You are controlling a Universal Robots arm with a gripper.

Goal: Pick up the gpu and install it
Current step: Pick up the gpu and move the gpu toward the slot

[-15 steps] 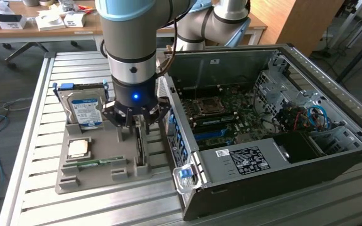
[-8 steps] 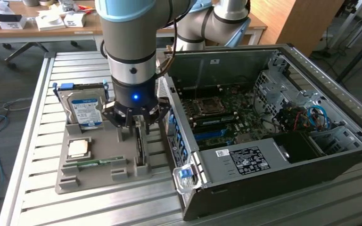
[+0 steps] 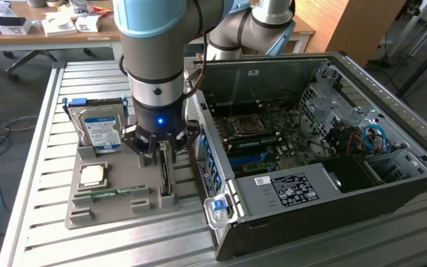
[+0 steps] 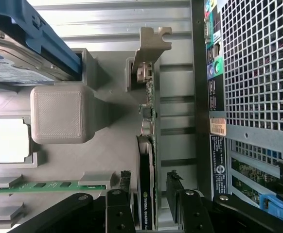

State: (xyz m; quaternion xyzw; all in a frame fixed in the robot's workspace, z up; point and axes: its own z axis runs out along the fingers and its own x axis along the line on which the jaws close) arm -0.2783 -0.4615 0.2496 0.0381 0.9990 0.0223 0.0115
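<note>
Gripper, jaws wide and empty, astride the edge-on gpu in grey tray on slatted metal table

Gpu flanked by open jaws

The gpu is stood on edge in a slot of the grey tray, between the computer case and a green memory stick. The gripper is held with jaws spread either side of it, apart from both faces.

Grey arm; pale-blue caps; black fingers.
</note>
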